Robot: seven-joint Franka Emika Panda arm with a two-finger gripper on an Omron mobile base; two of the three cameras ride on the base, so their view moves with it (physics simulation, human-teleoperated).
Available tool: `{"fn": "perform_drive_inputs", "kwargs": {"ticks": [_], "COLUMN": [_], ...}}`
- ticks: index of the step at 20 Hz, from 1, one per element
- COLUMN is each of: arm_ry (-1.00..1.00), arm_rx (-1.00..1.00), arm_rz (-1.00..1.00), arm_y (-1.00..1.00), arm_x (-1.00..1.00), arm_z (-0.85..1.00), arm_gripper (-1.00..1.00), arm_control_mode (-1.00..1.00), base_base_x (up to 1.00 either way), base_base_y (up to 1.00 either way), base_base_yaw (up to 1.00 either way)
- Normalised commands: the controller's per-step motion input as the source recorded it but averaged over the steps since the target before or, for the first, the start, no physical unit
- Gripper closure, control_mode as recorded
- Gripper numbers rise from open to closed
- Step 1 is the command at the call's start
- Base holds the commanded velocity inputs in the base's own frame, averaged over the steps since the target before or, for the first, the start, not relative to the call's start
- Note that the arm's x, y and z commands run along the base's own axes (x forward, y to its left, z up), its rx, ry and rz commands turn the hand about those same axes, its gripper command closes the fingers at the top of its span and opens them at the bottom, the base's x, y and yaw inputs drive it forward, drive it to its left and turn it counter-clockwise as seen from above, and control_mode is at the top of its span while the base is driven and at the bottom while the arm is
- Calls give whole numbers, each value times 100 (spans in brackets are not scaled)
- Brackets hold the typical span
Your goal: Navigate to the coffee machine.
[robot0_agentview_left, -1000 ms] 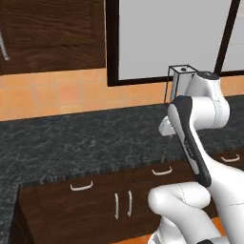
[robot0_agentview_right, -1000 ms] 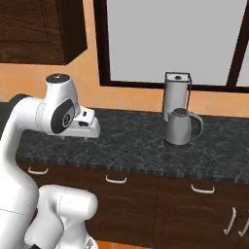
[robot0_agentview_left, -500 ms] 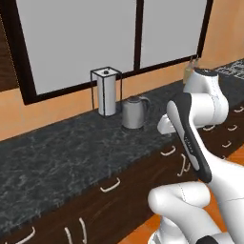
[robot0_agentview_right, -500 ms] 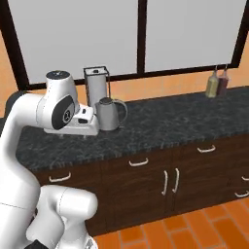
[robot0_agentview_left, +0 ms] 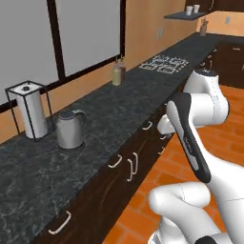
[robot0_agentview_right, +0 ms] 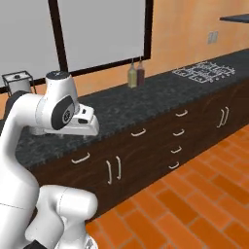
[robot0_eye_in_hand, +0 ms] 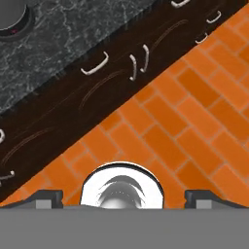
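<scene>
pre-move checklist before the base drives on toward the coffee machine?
1. Coffee machine in sight: not ok. On the counter stand a paper towel holder, kettle and two bottles; no machine among them.
2. Floor ahead free: ok. The brick floor beside the cabinets is bare.
3. Arm clear of the counter: ok. It is tucked in over the floor.
4. Gripper empty: ok. Fingertips apart, nothing between them.
5. Stove ahead: cannot tell whether it is on.
</scene>
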Motion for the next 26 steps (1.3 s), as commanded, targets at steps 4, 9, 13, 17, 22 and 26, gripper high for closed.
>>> {"fn": "perform_drive_inputs", "kwargs": {"ticks": [4,9,13,17,22,26], "arm_ry": [0,0,0,0,0,0], "arm_rx": [0,0,0,0,0,0], "arm_rz": [0,0,0,0,0,0], "arm_y": [0,0,0,0,0,0], "arm_x": [0,0,0,0,0,0], "arm_z": [0,0,0,0,0,0], "arm_gripper": [-100,-100,-100,-100,-100,-100], "arm_control_mode": [100,100,100,100,100,100], "base_base_x": [9,13,26,43,36,41], "base_base_y": [-61,-60,-47,-33,-24,-2], "base_base_yaw": [-62,-61,-58,-52,-51,-42]}}
